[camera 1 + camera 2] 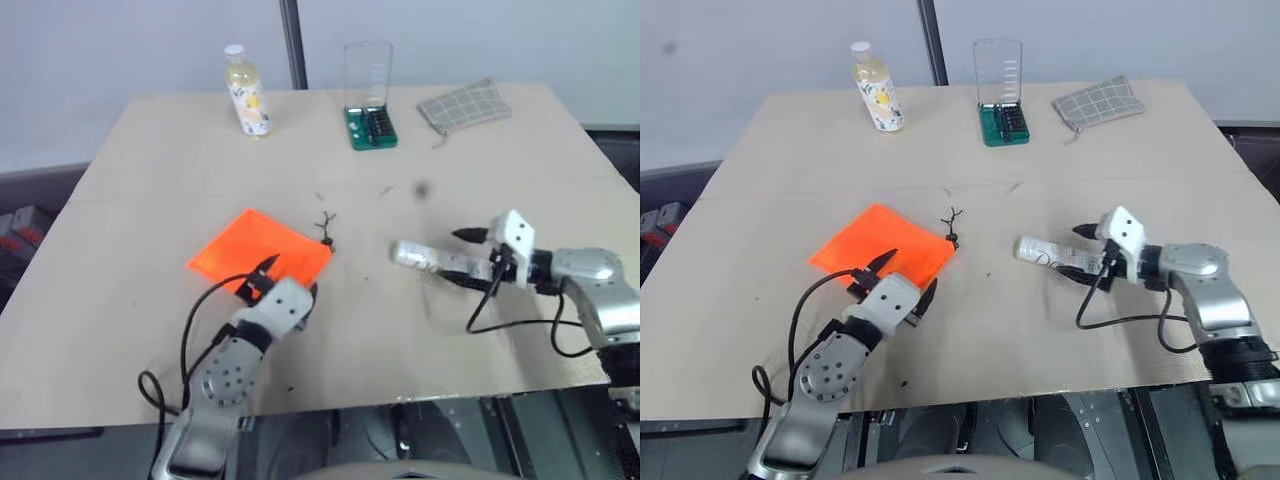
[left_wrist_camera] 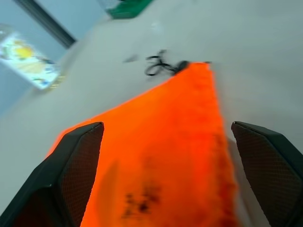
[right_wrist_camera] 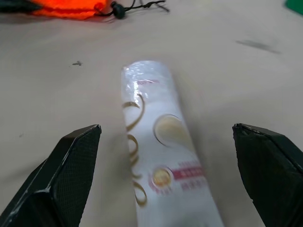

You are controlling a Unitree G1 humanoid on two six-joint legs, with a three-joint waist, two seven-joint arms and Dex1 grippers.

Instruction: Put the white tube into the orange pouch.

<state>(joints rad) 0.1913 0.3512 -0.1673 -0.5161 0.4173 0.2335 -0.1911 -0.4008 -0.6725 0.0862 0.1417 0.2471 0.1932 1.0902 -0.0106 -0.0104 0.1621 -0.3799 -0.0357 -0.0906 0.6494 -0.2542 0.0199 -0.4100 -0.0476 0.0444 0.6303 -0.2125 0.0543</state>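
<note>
- The left arm (image 1: 830,365) is silver-grey metal with a round joint that has small dark screw holes
- A black cable (image 1: 795,330) loops beside it
- The right arm (image 1: 1200,275) is silver too, with a white block
- Both have black pointed fingers (image 2: 75,165)

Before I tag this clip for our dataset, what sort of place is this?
Probably a lab or test bench: a plain board table against a bare wall, holding staged props like a screwdriver-bit set, a yellow-liquid bottle and an orange pouch.
</note>
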